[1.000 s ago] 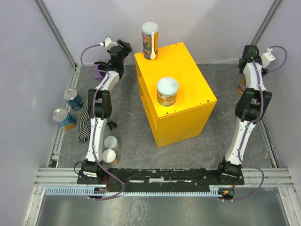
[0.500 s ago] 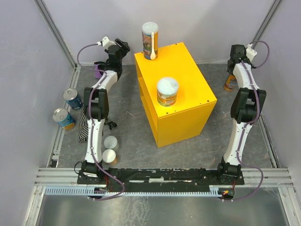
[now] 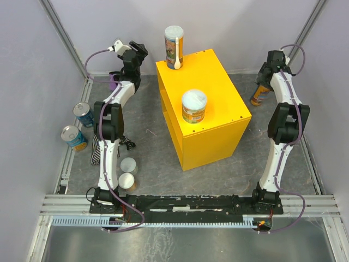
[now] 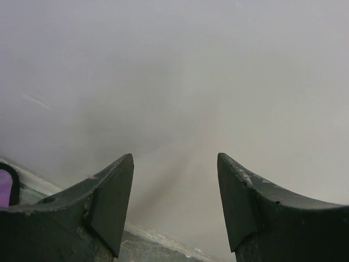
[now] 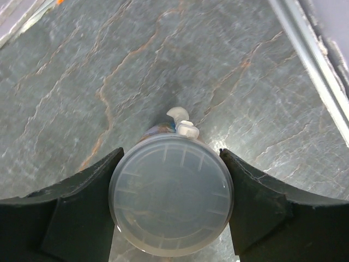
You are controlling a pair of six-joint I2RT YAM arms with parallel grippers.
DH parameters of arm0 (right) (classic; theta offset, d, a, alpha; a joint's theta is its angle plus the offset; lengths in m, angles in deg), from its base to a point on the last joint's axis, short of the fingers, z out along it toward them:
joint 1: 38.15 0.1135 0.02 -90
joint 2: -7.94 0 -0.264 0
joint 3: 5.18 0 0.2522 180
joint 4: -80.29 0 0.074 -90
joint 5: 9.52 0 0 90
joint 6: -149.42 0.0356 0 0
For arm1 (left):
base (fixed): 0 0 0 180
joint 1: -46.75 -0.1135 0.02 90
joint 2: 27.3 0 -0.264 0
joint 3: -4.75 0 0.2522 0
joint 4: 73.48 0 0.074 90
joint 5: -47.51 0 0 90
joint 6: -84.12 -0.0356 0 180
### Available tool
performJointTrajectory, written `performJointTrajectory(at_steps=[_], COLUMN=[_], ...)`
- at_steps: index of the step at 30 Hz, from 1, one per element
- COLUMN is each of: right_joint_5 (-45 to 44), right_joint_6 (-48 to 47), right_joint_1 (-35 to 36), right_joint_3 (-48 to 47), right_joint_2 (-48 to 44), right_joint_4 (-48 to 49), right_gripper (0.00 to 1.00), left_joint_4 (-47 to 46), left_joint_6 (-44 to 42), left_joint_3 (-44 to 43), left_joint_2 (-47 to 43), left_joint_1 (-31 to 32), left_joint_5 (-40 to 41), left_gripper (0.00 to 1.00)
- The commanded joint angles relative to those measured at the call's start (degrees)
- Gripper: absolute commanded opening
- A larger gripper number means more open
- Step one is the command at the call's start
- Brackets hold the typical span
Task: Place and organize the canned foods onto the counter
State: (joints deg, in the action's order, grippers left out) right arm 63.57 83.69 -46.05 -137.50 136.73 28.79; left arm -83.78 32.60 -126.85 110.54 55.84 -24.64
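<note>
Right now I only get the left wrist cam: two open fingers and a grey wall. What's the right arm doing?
Observer: The right gripper is closed on the lid end of a tall can, pressing it from both sides, out to the right of the yellow cabinet.
Operator: What's on the cabinet so far?
Observer: Two cans stand on its top: a tall one at the far corner and a short white-lidded one near the front left corner.
</note>
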Motion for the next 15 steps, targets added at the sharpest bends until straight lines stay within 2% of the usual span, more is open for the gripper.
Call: performJointTrajectory(at_steps=[1,12,15], right_joint_5=[4.33,4.00,3.81], right_joint_6=[-2.16,-4.41,-5.33], right_joint_1=[0.89,2.88,3.86], right_joint_3=[-3.27,-9.59,-14.01], right_joint_2=[-7.47,-13.27,-14.38], right_joint_4=[1.54,-2.28,-4.04], right_gripper=[0.01,0.01,0.01], left_joint_4=[-3.77,-4.77,-4.33], left_joint_6=[-0.36,1.95,3.09], left_joint_3=[1.92,1.86,0.50], left_joint_2=[-4.23,-3.43,-2.65], left_joint_1=[0.24,0.30,0.25], left_joint_5=[2.59,3.34,4.05], left_gripper=[0.69,0.69,0.69])
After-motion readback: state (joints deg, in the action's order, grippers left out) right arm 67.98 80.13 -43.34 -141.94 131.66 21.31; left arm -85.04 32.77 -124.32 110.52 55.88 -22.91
